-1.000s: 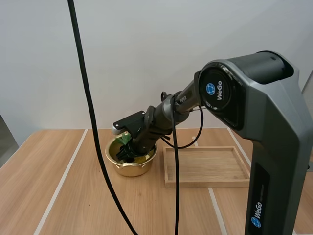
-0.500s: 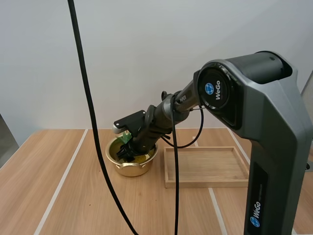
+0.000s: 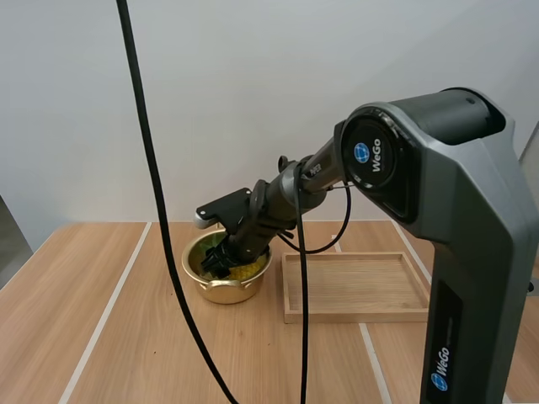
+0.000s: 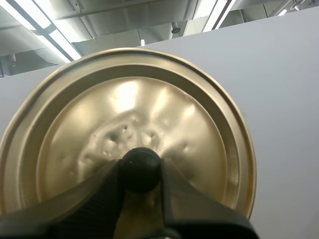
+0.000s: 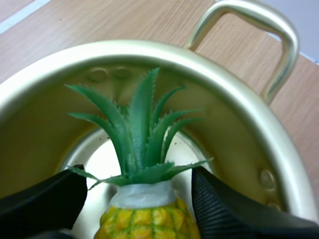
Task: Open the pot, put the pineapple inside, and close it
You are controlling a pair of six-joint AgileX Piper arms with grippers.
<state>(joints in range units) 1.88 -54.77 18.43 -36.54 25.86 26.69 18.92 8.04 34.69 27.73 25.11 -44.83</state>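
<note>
Closest to the right wrist camera, two black fingers of the right jaws stand spread apart, one on each side of a toy pineapple. A sliver of the pot's inside shows between one finger and the fruit. The other finger is just beside the fruit, and whether it touches cannot be told. The pineapple is yellow with a white collar, and its spiky green crown points away from the camera. It sits inside a gold metal pot, whose shiny floor shows under the leaves. Beyond the far rim, a loop handle sticks out over the wooden counter.

Closest to the left wrist camera, the left jaws pinch the round black knob of the pot's lid, with ribbed fingers pressed to both sides. The gold lid is held off the pot, its dented top facing the camera.

From the high camera, the grey right arm reaches forward and down, its jaws inside the open pot. Yellow of the pineapple shows within the rim. Just beside the pot lies a shallow wooden tray, and both rest on the counter.
</note>
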